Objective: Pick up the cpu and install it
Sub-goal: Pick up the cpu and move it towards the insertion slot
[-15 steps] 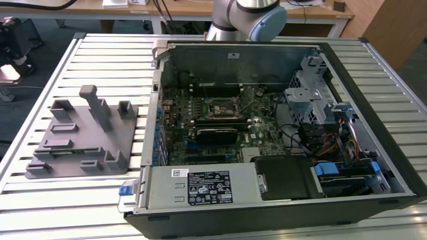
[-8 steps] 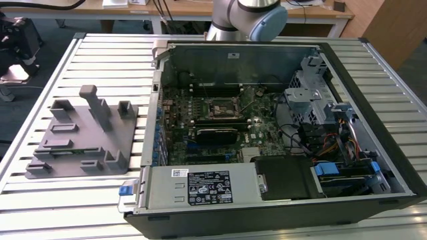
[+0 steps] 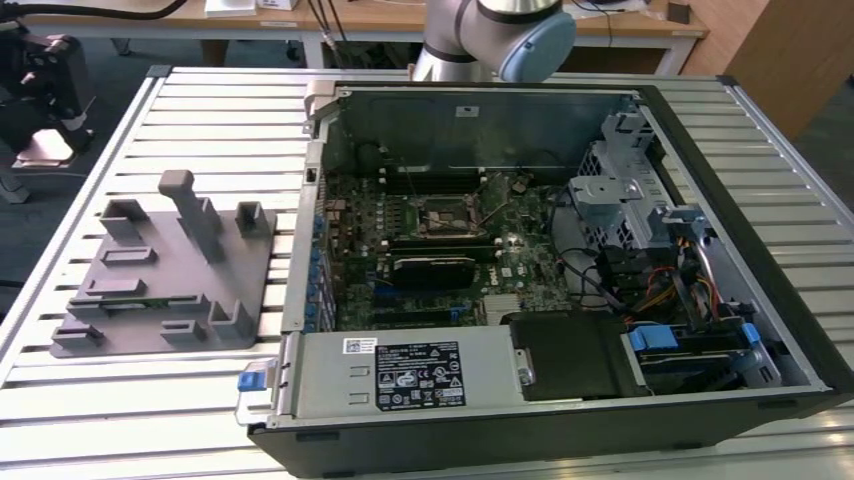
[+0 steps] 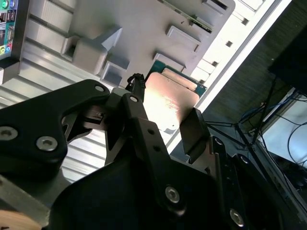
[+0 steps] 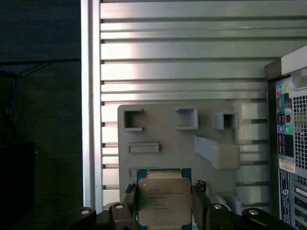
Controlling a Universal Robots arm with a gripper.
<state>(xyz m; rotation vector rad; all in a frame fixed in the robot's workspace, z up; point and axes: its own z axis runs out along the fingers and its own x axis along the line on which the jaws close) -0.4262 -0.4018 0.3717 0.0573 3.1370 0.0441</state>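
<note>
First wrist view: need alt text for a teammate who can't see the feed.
The cpu is clamped between the jaws of the gripper, silvery top facing the camera, held over the grey tray with upright posts. The tray lies on a slatted metal table, with the computer case alongside.

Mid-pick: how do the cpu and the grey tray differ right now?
The cpu is small, square, with a shiny metal top; the grey tray is far larger, matt, with raised posts. The cpu sits gripped between the fingers of the hand; the tray lies flat on the slatted table. Both are rectangular in outline.
</note>
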